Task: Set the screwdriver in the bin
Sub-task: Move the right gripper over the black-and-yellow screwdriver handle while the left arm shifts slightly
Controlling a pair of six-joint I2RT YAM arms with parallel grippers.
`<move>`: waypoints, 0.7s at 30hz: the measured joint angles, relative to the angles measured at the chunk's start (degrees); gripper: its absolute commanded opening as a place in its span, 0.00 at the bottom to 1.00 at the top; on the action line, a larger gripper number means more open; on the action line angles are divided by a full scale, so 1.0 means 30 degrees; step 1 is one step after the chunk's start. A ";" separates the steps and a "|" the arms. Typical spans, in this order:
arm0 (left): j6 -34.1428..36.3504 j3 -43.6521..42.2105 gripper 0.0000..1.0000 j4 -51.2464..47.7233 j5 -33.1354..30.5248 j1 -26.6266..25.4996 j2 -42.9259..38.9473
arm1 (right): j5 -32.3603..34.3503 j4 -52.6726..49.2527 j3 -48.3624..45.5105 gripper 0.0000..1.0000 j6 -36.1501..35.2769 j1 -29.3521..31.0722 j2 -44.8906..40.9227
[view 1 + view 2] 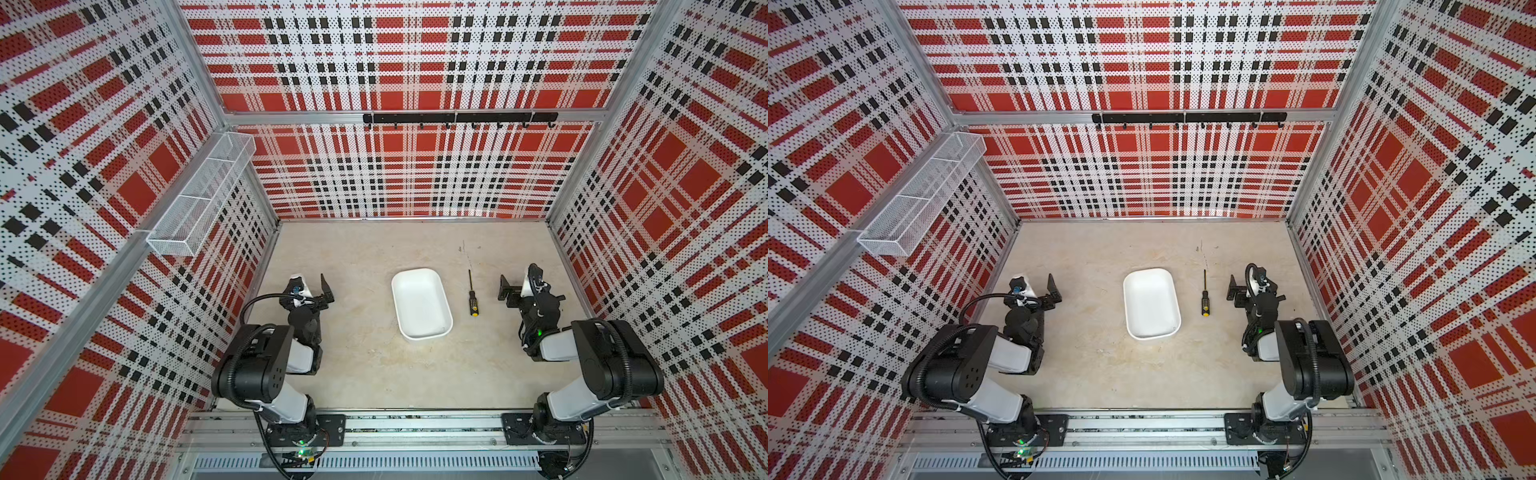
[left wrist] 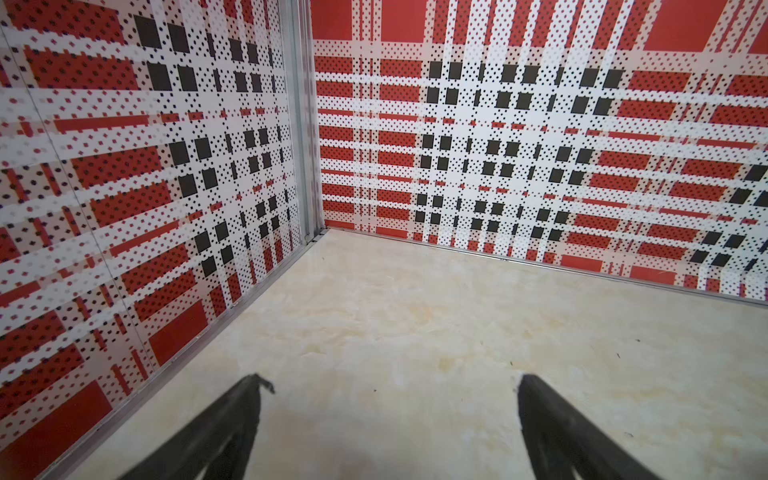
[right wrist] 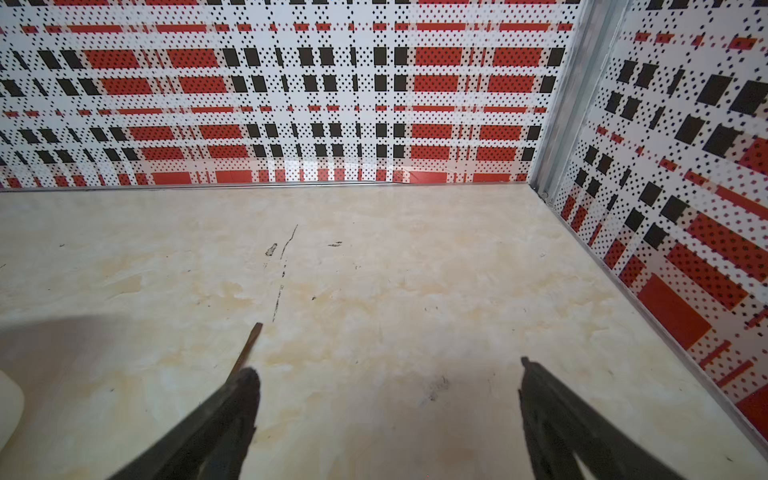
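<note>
Nothing done yet. The screwdriver point(image 1: 472, 293) lies flat on the table point(image 1: 374, 374), just right of the bin point(image 1: 420, 305) and not touching it. Its shaft points far and its yellow cap is near. The bin sits mid-table, empty; both top views agree.

The right gripper point(image 3: 386, 370) hangs just right of the screwdriver, claw spread wide, nothing in it. In the right wrist view the shaft tip point(image 3: 249, 345) shows beside one finger, not between the two. The left gripper point(image 2: 390, 380) is over at the left, well apart from the bin, claw also spread and empty.

Left to do, as I judge it: everything. The right arm has to shift left over the handle, come down, pinch, lift, carry across the rim and let go. It's a short trip, and the right arm looks the obvious pick.
</note>
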 measured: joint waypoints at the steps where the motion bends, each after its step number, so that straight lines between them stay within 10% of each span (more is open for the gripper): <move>1: 0.0000 0.0000 0.98 0.0000 0.0000 0.0000 0.0000 | 0.0000 -0.0015 0.0000 1.00 0.0000 0.0000 0.0000; 21: -0.0335 0.2812 0.98 -0.5967 0.2499 0.0495 -0.4554 | 0.0080 -0.3534 0.0991 1.00 0.0007 0.0000 -0.2528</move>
